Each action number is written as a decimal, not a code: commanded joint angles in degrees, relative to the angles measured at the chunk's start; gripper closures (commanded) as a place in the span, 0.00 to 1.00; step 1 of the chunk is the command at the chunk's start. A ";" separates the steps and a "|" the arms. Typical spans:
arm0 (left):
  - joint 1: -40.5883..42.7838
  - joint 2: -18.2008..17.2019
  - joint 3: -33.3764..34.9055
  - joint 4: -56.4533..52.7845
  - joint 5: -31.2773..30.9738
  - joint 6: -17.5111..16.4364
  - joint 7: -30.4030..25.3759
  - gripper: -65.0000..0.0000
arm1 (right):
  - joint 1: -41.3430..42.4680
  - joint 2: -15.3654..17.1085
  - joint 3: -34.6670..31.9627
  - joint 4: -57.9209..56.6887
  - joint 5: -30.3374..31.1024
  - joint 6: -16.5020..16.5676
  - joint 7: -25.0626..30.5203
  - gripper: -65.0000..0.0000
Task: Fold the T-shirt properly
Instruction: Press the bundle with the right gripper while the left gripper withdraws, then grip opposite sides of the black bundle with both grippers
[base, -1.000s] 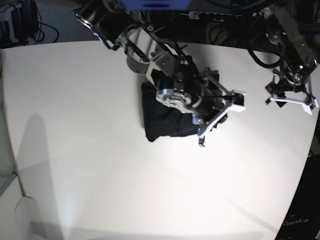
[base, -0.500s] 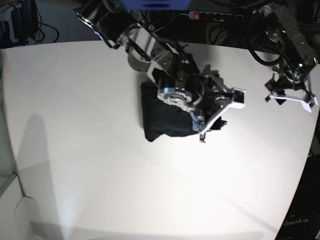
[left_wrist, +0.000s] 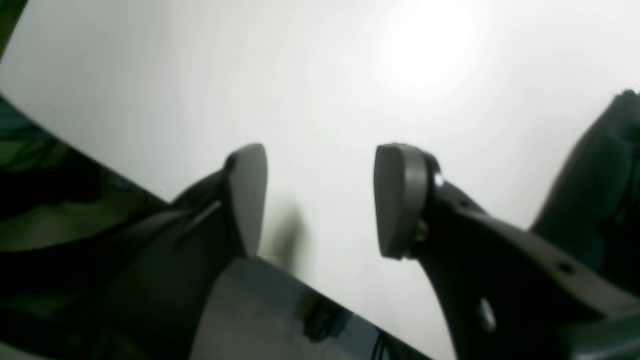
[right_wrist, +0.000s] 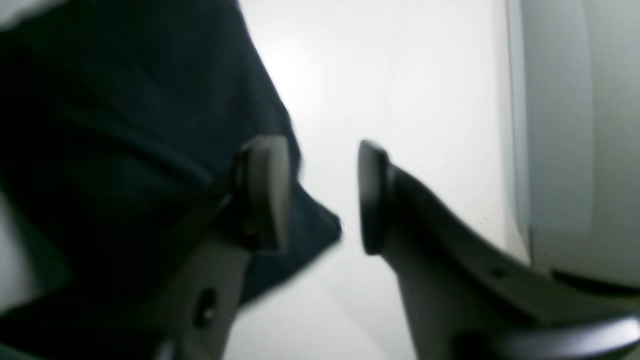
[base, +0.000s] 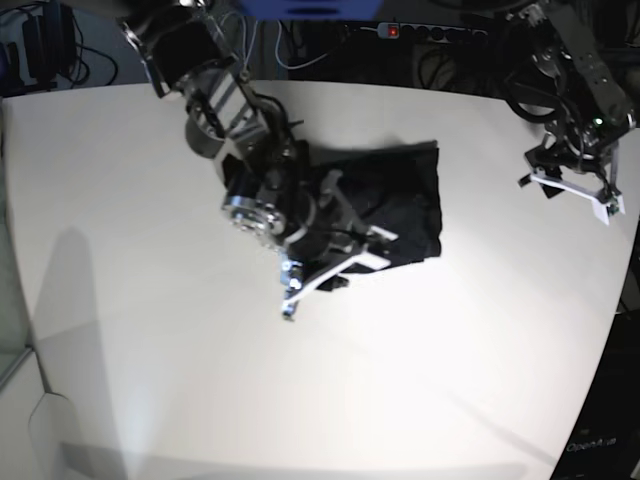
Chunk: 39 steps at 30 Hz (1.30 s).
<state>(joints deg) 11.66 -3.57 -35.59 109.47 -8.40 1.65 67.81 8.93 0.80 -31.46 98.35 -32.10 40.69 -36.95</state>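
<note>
The T-shirt (base: 400, 200) lies as a folded black bundle on the white table (base: 180, 380), a little behind the middle. My right gripper (base: 335, 265) hovers at the bundle's front left corner, fingers pointing at the table's near side. In the right wrist view its jaws (right_wrist: 320, 192) stand apart. The black cloth (right_wrist: 125, 125) lies behind the left finger, and nothing is pinched between the pads. My left gripper (base: 568, 192) hangs near the table's right edge, well away from the shirt. It is open (left_wrist: 322, 197) over bare table.
A power strip with a red light (base: 392, 31) and cables lie behind the table's far edge. The curved right edge runs close under the left gripper. A blurred dark shape (left_wrist: 590, 190) fills the right side of the left wrist view.
My right arm has swung from the bundle's right side across to its front left, uncovering the shirt, and its jaws now stand wider apart than half a second ago. The left arm has hardly moved.
</note>
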 joint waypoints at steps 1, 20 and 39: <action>-0.28 -0.43 -0.05 0.73 -0.17 -0.82 -0.87 0.49 | 1.23 0.65 1.79 1.39 0.32 -0.69 1.04 0.82; 4.03 -3.94 17.79 -4.11 -0.08 -4.60 -0.78 0.49 | -8.71 1.18 19.90 -4.41 0.49 -0.69 11.67 1.00; -10.65 0.10 22.36 -19.58 -0.17 -4.60 -6.58 0.49 | -20.49 -5.59 19.64 -6.96 0.23 -0.69 13.78 1.00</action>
<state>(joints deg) 1.76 -3.36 -13.15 89.23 -8.34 -2.85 61.04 -11.20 -4.49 -11.64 90.94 -31.73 39.53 -22.55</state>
